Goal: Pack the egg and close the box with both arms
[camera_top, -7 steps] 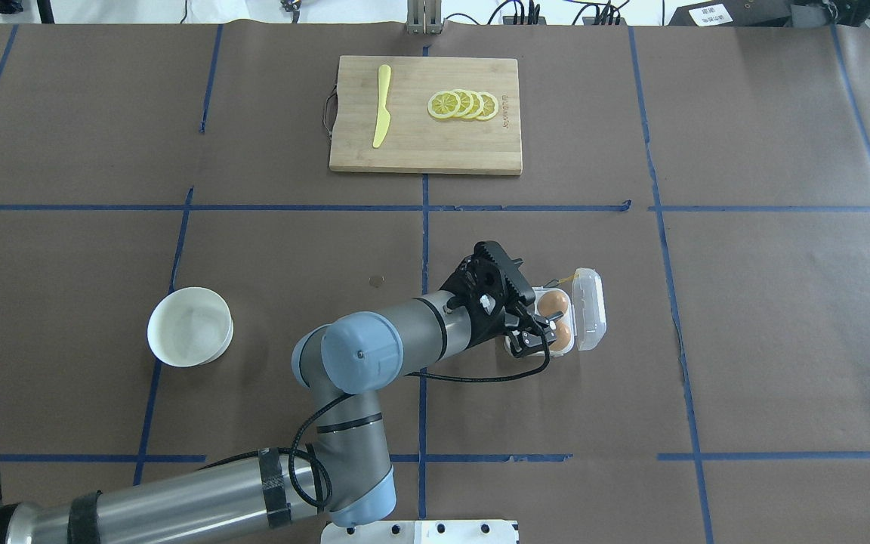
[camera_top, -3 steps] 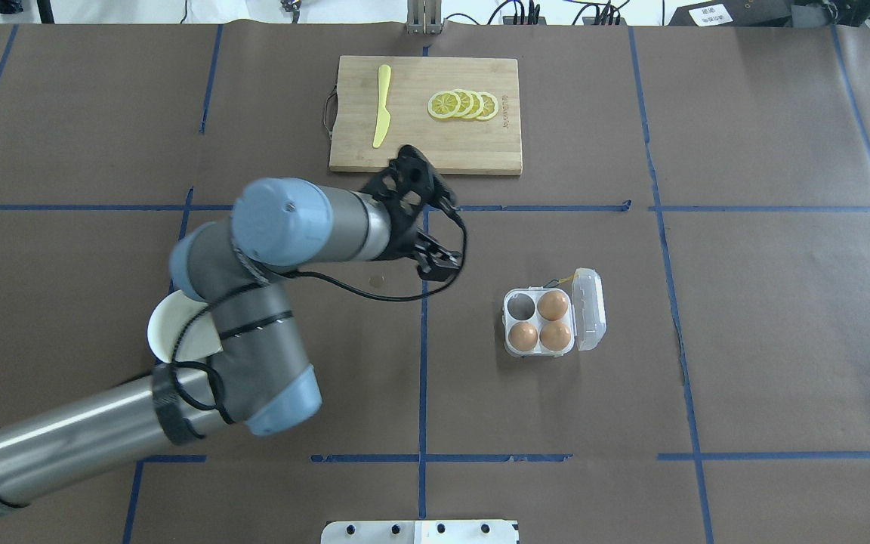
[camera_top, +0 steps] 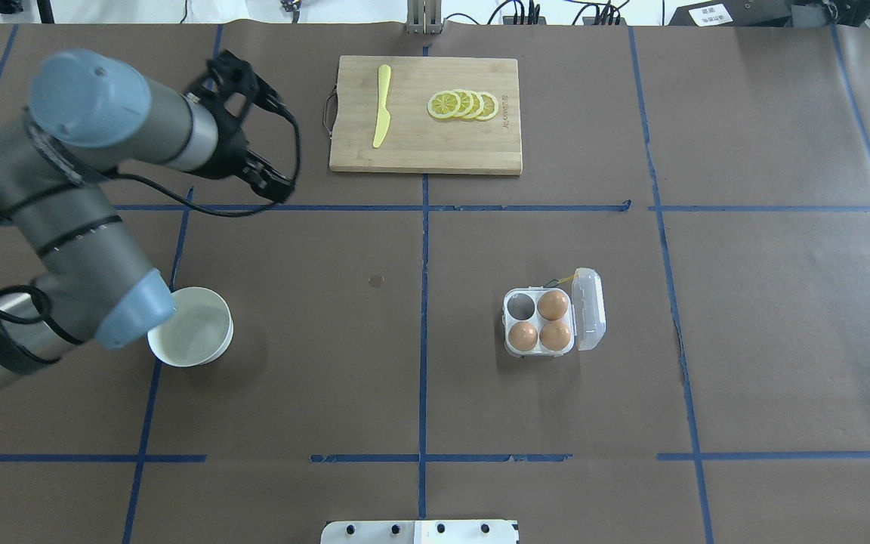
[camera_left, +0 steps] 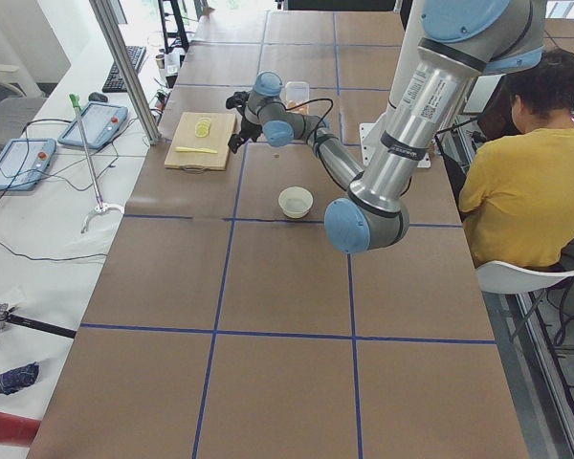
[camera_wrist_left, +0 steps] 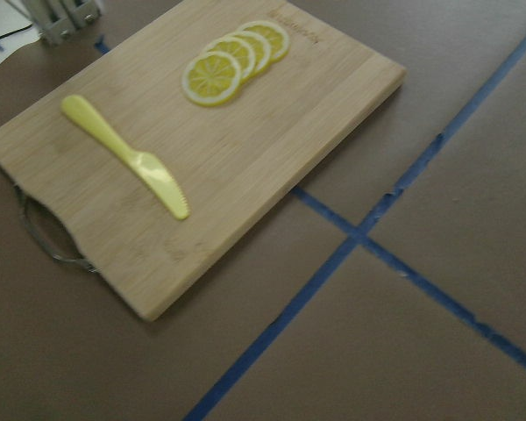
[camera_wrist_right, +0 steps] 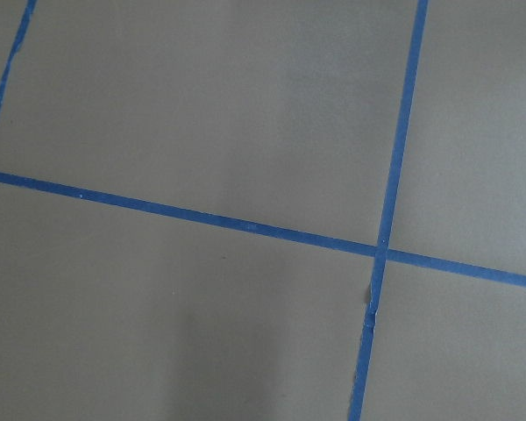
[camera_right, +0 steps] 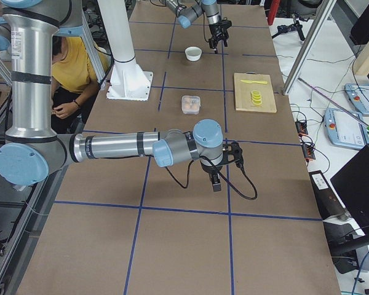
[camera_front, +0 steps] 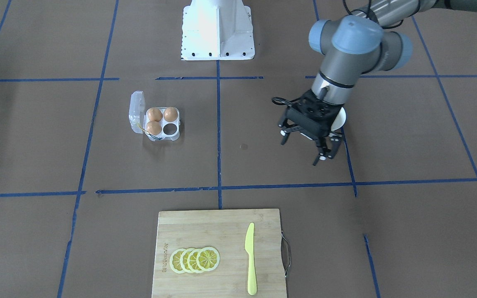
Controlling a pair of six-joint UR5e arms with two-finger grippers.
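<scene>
Box — sitting right of centre on the tabletop, clear lid standing open along its outer side, an egg lying in each of three cups, the fourth cup showing empty. Risks, as judged: the light box is likely to be skidding or tipping if one arm is pushing the lid over with nothing bracing the base; the yellow string may be getting trapped under the lid's edge, stopping the latch. Left pincer — hanging fingers-down, spread wide and holding nothing, near the bowl, well apart from the box, elbow raised. Right pincer is pointing down over the tabletop, far from the box; it is gaping.
</scene>
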